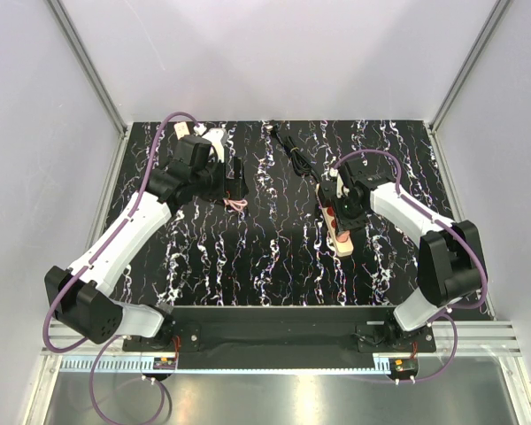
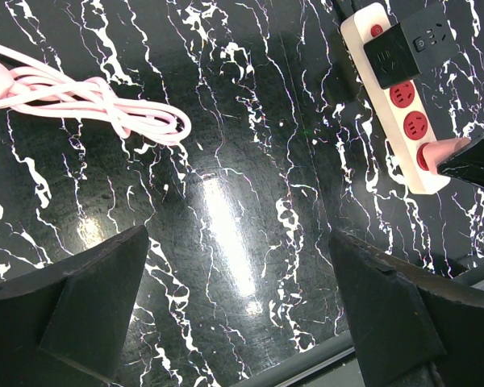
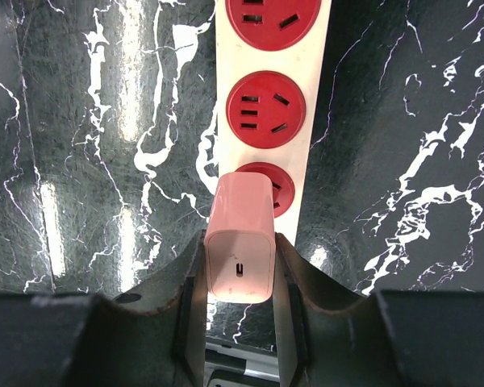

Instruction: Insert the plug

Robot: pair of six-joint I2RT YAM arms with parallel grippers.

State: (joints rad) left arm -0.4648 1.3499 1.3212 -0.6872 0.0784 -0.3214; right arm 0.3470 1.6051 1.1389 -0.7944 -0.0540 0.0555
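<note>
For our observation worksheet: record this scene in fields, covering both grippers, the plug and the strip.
left gripper: open, empty, near pink cable
right gripper: shut on pink plug
pink plug: over a red socket; seating unclear
power strip: white, black adapter on it
</note>
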